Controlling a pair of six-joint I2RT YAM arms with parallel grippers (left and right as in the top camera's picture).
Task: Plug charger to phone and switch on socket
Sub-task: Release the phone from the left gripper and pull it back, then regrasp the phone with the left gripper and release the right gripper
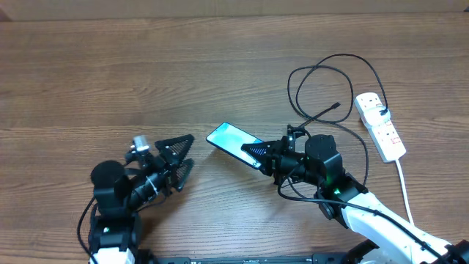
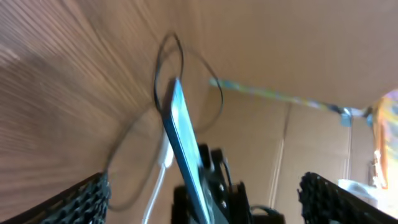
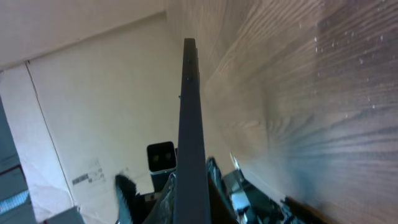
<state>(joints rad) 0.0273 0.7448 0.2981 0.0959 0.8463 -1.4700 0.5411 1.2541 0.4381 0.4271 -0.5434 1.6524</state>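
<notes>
The phone (image 1: 231, 139), with its blue-turquoise screen, is held tilted off the table by my right gripper (image 1: 254, 153), which is shut on its near end. In the right wrist view I see the phone's dark edge (image 3: 189, 118) running up from between my jaws (image 3: 189, 198). My left gripper (image 1: 181, 158) is open and empty, a little left of the phone; the left wrist view shows the phone (image 2: 184, 146) ahead between its fingers (image 2: 211, 208). The black charger cable (image 1: 322, 73) loops right of the phone, its tip (image 1: 337, 106) loose, its plug (image 1: 382, 111) in the white socket strip (image 1: 381, 126).
The strip's white cord (image 1: 404, 191) runs down toward the table's front edge at the right. The cable loop passes under and around my right arm (image 1: 352, 194). A cardboard wall (image 2: 311, 137) stands behind the table. Bare wood lies to the left and back.
</notes>
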